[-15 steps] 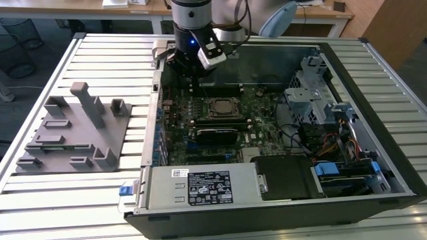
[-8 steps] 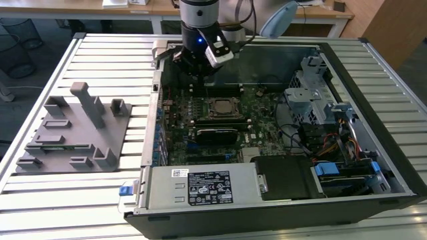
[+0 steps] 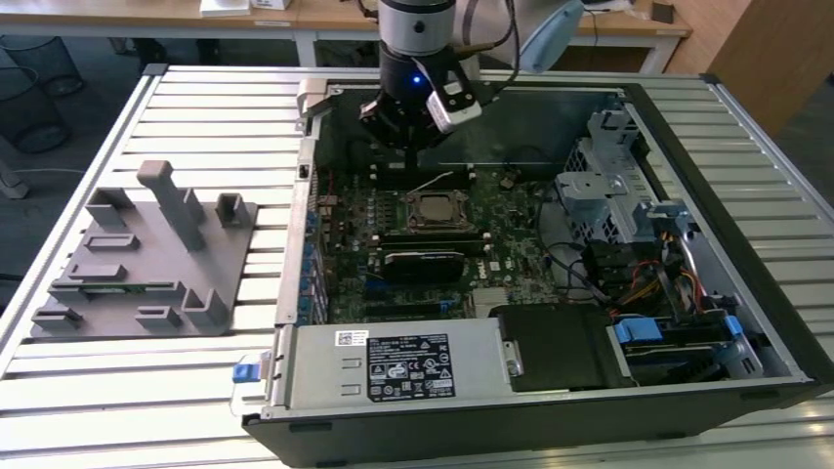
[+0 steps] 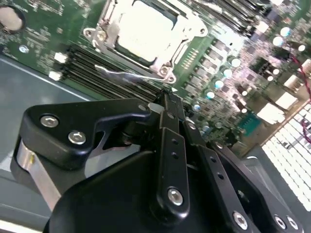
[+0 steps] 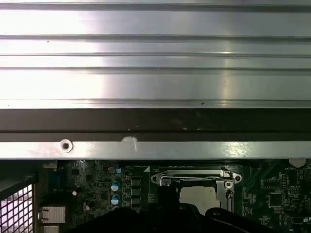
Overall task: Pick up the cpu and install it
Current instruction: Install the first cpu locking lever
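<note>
Pincer (image 3: 414, 149) hangs in the upper middle of the exterior view, its black fingers drawn together with nothing visible between them; in the second wrist view its dark linkage (image 4: 165, 160) covers the lower half of the frame, and the fingertips come to a shut point (image 4: 167, 94).

At the far left of the exterior view, a grey fixture tray (image 3: 144, 259) rests on the slatted counter (image 3: 195, 107). To its right lies the open computer case (image 3: 548, 244) with its green motherboard (image 3: 515, 230).

The cpu (image 3: 435, 210) lies flat in the metal-framed socket (image 3: 463, 222), just below the pincer and apart from it. Being square, it shows no long axis; its top faces upward. The second wrist view washes it out to a pale square (image 4: 146, 30), and the first wrist view cuts off its lower part (image 5: 199, 195)
</note>
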